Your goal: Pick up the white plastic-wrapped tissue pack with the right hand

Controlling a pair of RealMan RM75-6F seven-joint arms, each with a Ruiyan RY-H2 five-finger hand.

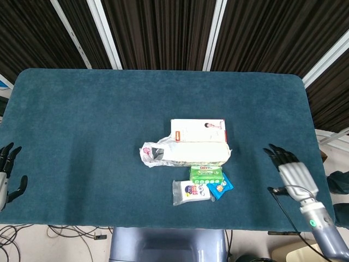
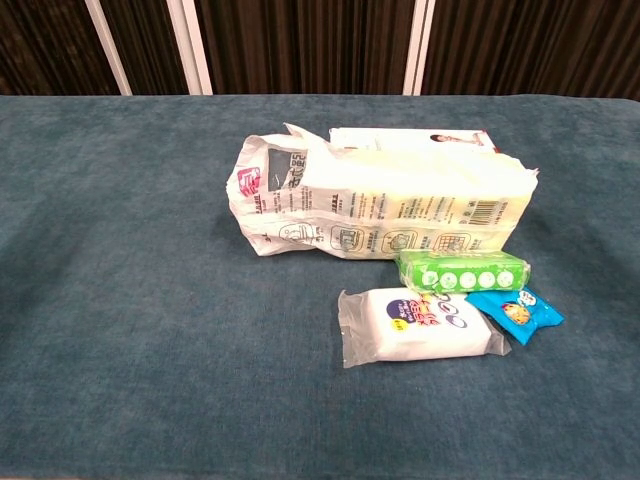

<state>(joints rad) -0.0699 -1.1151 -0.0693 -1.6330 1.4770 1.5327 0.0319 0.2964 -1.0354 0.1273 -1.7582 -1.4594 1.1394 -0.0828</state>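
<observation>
closest to the robot, just on the near side of the green pack, sits the white plastic-wrapped tissue pack, flat on the teal table with its clear wrapper end sticking out to the left. the green pack and the blue packet are touching it. in the chest view it's the nearest thing too, the print on top in red and blue.

a small blue packet lies right beside the green pack on its right and slightly nearer, tucked against the white pack's right end. looks like its corner slips a bit under the green pack, but i can't really tell.

right hand is well off to the right of the green pack, hovering over the table near the front right corner, fingers spread apart and holding nothing. left hand is way off to the left of it, at the table's left edge, fingers also apart and empty. neither hand shows in the chest view.

just behind the green pack and touching it is a long pale yellow tissue bundle in a crinkled bag, open end bunched at the left. behind that, a white box lies flat against the bundle's far side.
</observation>
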